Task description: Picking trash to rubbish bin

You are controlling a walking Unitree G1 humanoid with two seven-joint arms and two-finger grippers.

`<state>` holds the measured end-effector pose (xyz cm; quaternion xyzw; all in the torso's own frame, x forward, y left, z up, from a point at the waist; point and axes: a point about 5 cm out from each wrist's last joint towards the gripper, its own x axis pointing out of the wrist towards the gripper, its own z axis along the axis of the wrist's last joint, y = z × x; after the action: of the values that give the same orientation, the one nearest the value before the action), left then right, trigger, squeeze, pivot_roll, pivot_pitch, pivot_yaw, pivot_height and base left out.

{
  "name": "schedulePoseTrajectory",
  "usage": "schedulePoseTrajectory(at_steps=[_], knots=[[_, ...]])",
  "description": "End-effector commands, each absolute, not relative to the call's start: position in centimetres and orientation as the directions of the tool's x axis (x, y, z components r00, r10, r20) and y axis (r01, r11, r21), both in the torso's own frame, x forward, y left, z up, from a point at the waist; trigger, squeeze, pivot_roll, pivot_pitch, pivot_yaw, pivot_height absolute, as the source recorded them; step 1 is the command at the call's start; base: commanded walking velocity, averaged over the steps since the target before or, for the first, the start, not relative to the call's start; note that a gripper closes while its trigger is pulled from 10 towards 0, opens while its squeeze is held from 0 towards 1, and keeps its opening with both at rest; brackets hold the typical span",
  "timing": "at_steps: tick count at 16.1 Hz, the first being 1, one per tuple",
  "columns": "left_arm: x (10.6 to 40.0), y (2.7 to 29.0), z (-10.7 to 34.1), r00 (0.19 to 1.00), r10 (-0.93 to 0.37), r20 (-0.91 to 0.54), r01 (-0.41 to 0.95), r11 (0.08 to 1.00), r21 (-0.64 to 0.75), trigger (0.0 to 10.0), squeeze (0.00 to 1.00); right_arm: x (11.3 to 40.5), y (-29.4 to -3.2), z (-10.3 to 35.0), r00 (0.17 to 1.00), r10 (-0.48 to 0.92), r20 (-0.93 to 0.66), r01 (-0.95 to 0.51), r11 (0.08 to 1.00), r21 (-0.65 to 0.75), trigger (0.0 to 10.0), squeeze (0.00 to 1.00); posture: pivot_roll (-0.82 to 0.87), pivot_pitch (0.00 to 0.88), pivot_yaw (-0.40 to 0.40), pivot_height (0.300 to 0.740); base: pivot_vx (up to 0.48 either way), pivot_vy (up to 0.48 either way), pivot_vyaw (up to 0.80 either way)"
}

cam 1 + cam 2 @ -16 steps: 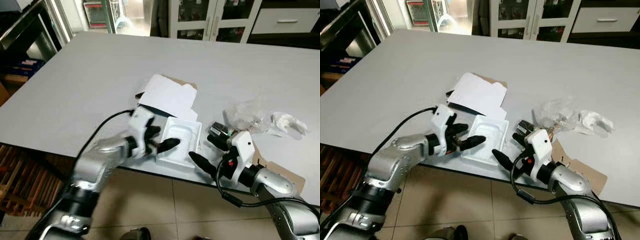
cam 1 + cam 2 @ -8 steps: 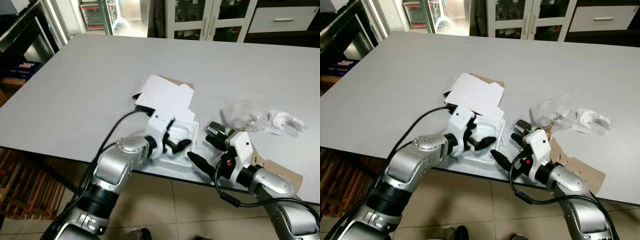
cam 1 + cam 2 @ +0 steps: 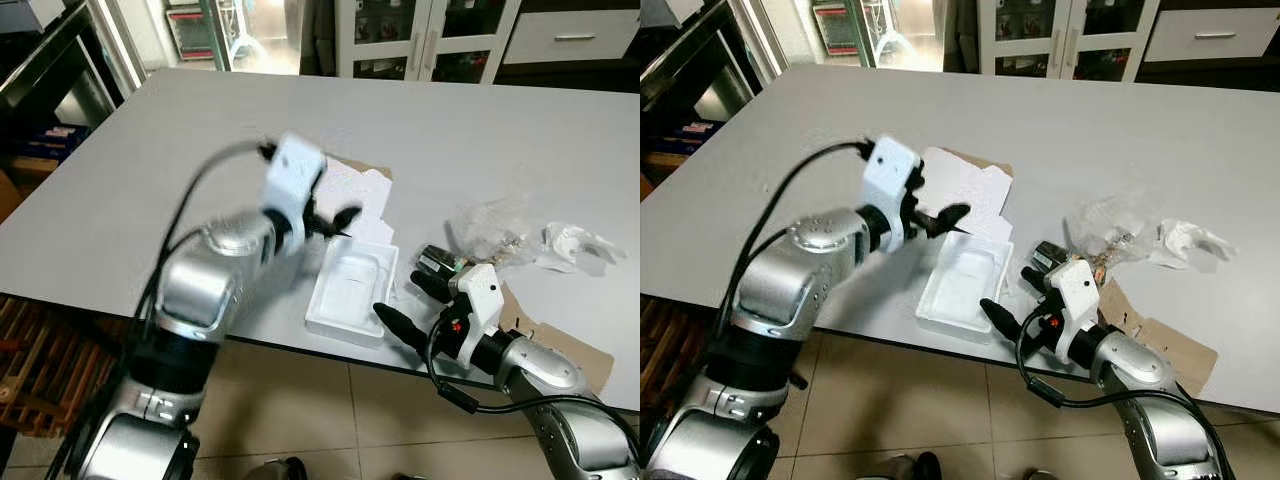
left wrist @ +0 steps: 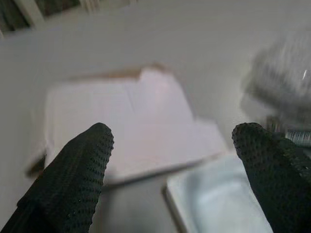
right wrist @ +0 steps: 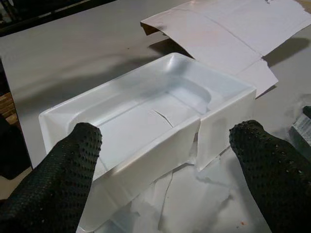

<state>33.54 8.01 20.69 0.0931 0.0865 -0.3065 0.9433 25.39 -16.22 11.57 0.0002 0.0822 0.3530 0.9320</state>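
Table edge [image 3: 250, 340]: overhanging white tray [image 3: 345, 300].

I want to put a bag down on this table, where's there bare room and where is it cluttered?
The grey table is bare across its whole far half and along its left side, left of the flattened white carton. It is crowded at the near edge: white plastic tray, crumpled clear wrapper, white scrap and brown cardboard to the right.

One shallow white plastic tray [image 3: 345, 295] and one flattened white cardboard box [image 3: 358, 196] are lying mid-frame on one grey table [image 3: 150, 170]. At right, one crumpled clear plastic wrapper [image 3: 490, 228], one scrunched white paper scrap [image 3: 570, 243] and one brown cardboard piece [image 3: 555, 338] are sitting.
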Motion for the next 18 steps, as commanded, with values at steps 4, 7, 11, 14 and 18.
schedulePoseTrajectory(at_steps=[4, 7, 11, 14, 18], knots=[[32.4, 7.8, 16.5, 0.763, -0.48, -0.432, 0.604, 0.767, 0.217, 10.0, 0.0, 25.5, -16.0, 11.6, 0.738, 0.658, -0.15, -0.66, 0.75, 0.042, 10.0, 0.0, -0.09, 0.098, 0.117, 0.74, 0.0, 0.0, 0.0], [32.2, 7.9, 15.7, 0.762, -0.448, -0.466, 0.59, 0.777, 0.218, 10.0, 0.0, 25.5, -16.0, 11.5, 0.739, 0.657, -0.151, -0.659, 0.751, 0.042, 10.0, 0.0, -0.09, 0.1, 0.118, 0.74, 0.0, 0.0, 0.0], [32.0, 8.2, 15.0, 0.766, -0.414, -0.493, 0.581, 0.774, 0.252, 10.0, 0.0, 25.5, -15.9, 11.5, 0.738, 0.659, -0.149, -0.66, 0.75, 0.045, 10.0, 0.0, -0.09, 0.106, 0.117, 0.74, 0.0, 0.0, 0.0], [31.8, 8.1, 14.0, 0.746, -0.413, -0.522, 0.581, 0.786, 0.209, 10.0, 0.0, 25.5, -15.8, 11.5, 0.738, 0.658, -0.148, -0.66, 0.75, 0.046, 10.0, 0.0, -0.09, 0.112, 0.115, 0.74, 0.0, 0.0, 0.0], [31.3, 8.2, 11.8, 0.715, -0.4, -0.573, 0.582, 0.795, 0.171, 10.0, 0.0, 25.5, -15.8, 11.6, 0.739, 0.657, -0.148, -0.659, 0.751, 0.046, 10.0, 0.0, -0.09, 0.118, 0.113, 0.74, 0.0, 0.0, 0.0]])
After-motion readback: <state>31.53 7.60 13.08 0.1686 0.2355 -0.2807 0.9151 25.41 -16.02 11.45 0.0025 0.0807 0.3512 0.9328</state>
